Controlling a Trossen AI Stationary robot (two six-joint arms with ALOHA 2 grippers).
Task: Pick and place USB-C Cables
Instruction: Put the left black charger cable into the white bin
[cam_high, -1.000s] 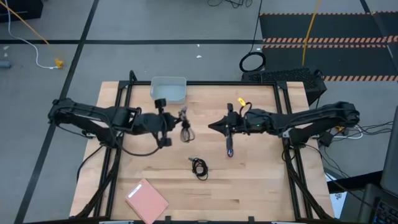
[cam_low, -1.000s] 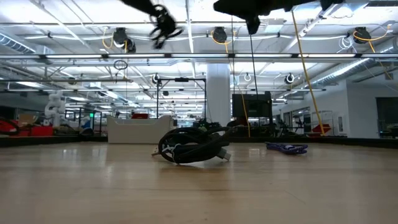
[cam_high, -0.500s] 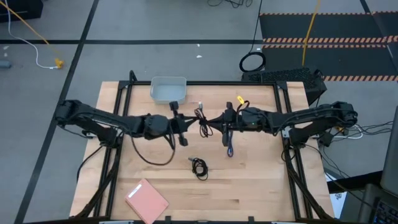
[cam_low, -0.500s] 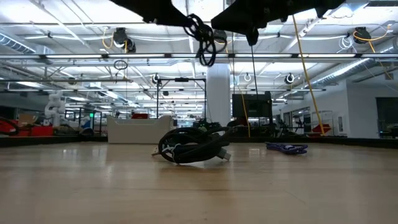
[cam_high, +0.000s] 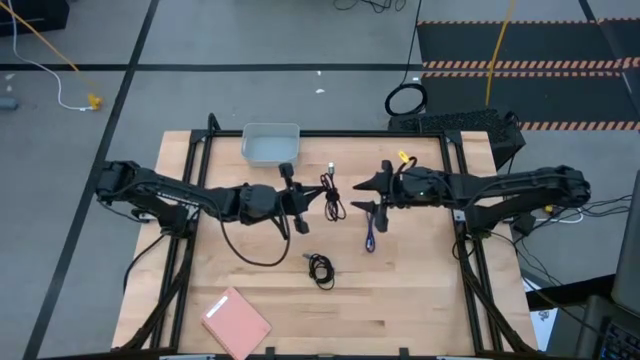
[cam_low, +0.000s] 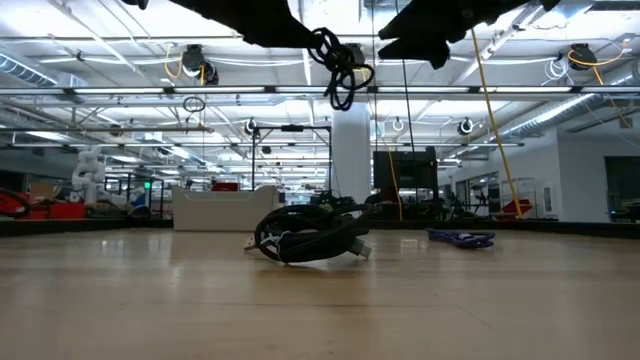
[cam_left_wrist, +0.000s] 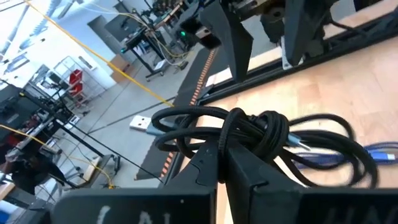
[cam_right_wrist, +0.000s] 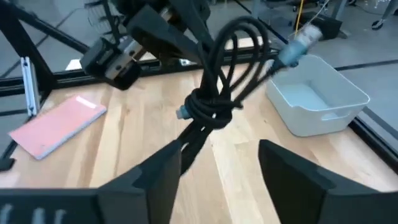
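Note:
A black USB-C cable (cam_high: 331, 195), coiled and wrapped at its middle, hangs in the air over the table's centre with my left gripper (cam_high: 308, 197) shut on it. In the low view this cable (cam_low: 338, 62) shows high above the tabletop. My right gripper (cam_high: 368, 196) stands open just right of it, facing it, its fingers (cam_right_wrist: 163, 169) apart with the cable (cam_right_wrist: 217, 93) in front of them. A purple-blue cable (cam_high: 370, 238) and a second black cable (cam_high: 320, 268) lie flat on the wood. My left gripper pinches the black cable between its two fingers (cam_left_wrist: 208, 171) at the wrapped knot (cam_left_wrist: 245, 127) in the bundle's middle. The fingers come level from the table's left. The cable is lifted clear, its loops and its silver plug (cam_left_wrist: 142, 124) sticking out beyond the fingertips.
A white bin (cam_high: 272, 145) stands at the table's far edge, left of centre. A pink pad (cam_high: 236, 322) lies near the front left corner. On the floor beyond the table lie a black ring (cam_high: 406, 100) and a yellow cord (cam_high: 498, 50).
My left gripper has carried the black cable toward the table's right edge, up to my right gripper, with the cable staying clear of the table. My right gripper has opened and drawn back a little toward the right edge.

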